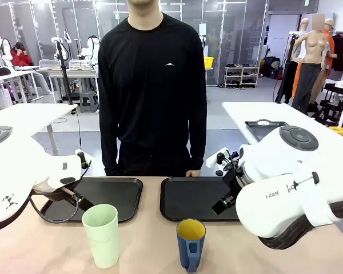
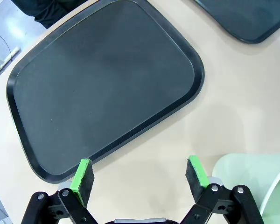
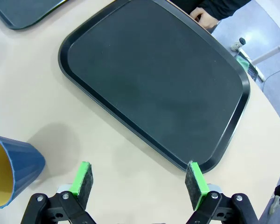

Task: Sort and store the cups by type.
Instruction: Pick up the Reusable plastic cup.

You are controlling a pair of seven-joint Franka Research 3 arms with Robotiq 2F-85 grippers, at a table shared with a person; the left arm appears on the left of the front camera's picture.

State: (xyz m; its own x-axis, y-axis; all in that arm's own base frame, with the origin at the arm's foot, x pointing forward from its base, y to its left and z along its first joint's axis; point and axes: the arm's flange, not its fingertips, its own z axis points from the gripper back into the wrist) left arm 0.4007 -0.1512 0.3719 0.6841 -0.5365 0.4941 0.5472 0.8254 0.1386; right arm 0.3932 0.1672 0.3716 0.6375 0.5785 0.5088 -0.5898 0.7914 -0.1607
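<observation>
Holding left jaws wide apart and empty above the bench, at the near rim of the left tray, just beside the upright tumbler. Holding right jaws equally wide, gripping nothing, over the near rim of the right tray, close to the mug standing on the bench.

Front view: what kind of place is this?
Probably a robotics lab or test hall, not a home: a white work table behind the person, a storage rack by the far wall, and open grey floor.
</observation>
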